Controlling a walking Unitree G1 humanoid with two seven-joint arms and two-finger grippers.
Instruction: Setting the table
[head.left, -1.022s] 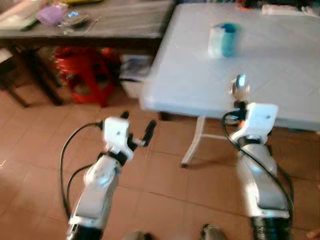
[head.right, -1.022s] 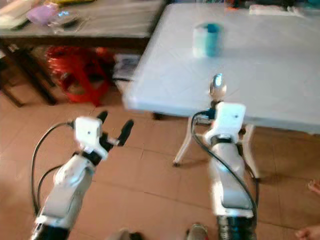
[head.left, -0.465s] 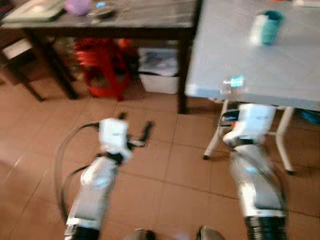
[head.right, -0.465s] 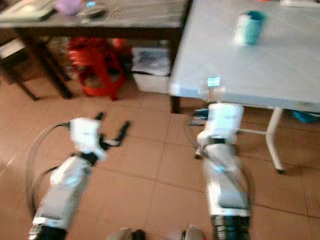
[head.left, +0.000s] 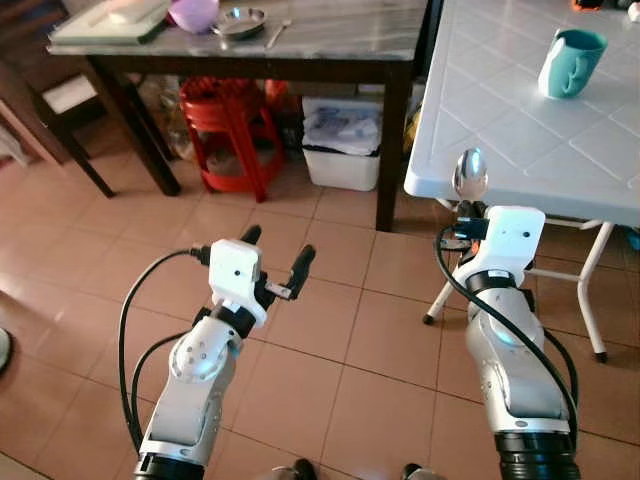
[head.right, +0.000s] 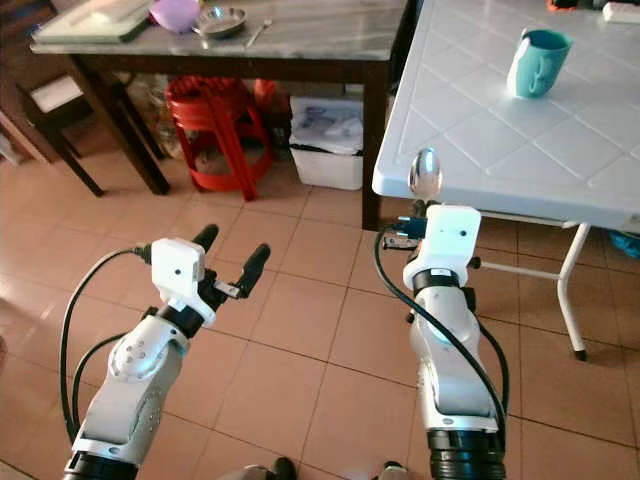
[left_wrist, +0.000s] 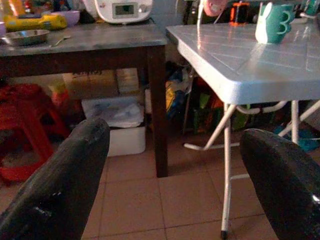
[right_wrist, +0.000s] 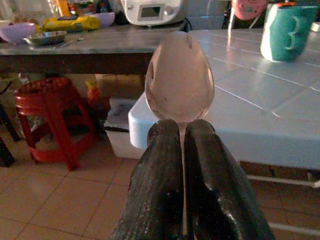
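Spoon (right_wrist: 179, 75): bowl upright above fingertips, near white table (head.left: 520, 130) corner.
Right gripper (right_wrist: 181, 131): clamped on spoon's neck.
Left gripper (head.left: 275, 255): fingers spread wide, holding nothing.

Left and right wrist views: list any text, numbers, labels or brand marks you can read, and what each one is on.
Nothing readable: what looks like a "3" on the teal mug on the white table is its curved handle.
Appliance display on the dark table: too blurred to read.
Cardboard box under that table: faint print, unreadable.
Spoon in the right gripper: no marking.
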